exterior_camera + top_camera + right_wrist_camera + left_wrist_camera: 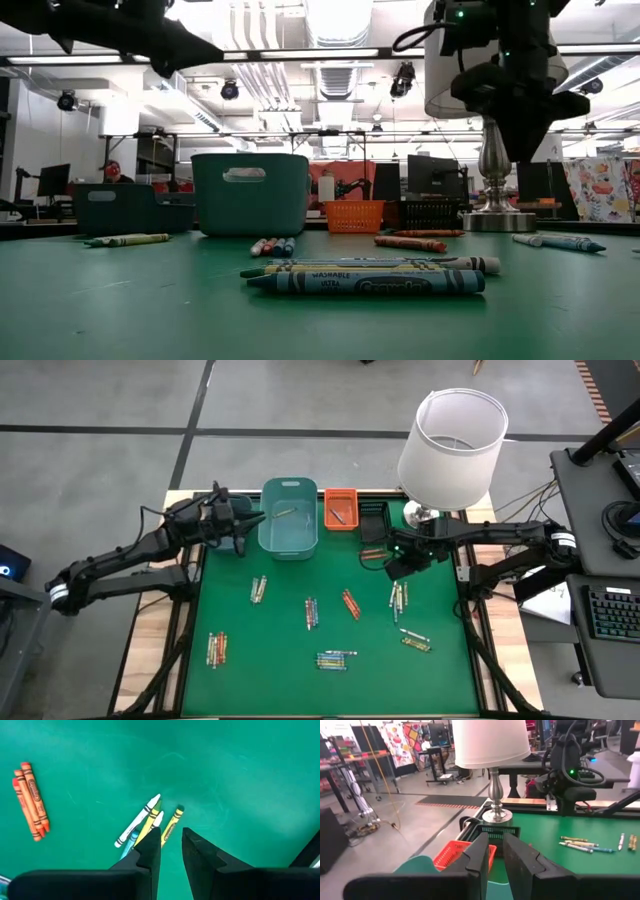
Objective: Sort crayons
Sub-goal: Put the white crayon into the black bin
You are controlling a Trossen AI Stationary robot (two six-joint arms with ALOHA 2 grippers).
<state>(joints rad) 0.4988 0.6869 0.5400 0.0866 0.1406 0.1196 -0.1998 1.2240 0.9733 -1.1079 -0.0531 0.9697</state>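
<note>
Only the high view shows a crayon inside the teal bin [289,540].

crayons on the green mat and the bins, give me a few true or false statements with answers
1. The teal bin holds at least one crayon. True.
2. The orange bin is empty. False: a crayon lies in it.
3. The right gripper is above the mat next to a cluster of crayons with nothing between its jaws. True: its jaws stand slightly apart and bare.
4. The left gripper is down among the loose crayons at the near edge. False: it is at the far side, beside the teal bin.
5. A group of orange-red crayons lies apart from the white and yellow ones. True.
6. The lamp stands at the mat's near left corner. False: it is at the far right.
</note>
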